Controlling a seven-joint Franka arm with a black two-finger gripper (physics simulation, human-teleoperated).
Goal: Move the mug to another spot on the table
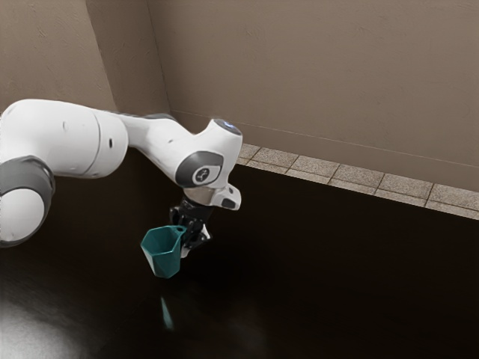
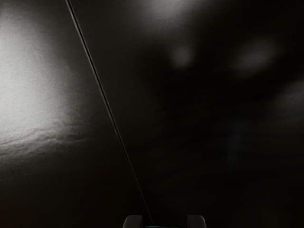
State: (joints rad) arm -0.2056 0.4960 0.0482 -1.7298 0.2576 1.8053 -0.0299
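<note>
A teal mug (image 1: 164, 250) with faceted sides hangs in the air above the dark glossy table (image 1: 337, 254), tilted a little, its mouth facing up and toward the exterior view's left. My black gripper (image 1: 188, 232) is shut on the mug's side nearest the arm, at its handle. A faint teal reflection of the mug lies on the table below it. In the wrist view a thin sliver of the teal mug (image 2: 161, 226) sits between two pale finger pads (image 2: 134, 221) just under my hand.
The dark table (image 2: 199, 118) spreads wide around the mug, with bright glare patches and a thin straight seam (image 2: 107, 111) across it. Beyond its far edge are a tiled floor (image 1: 359, 176) and beige walls.
</note>
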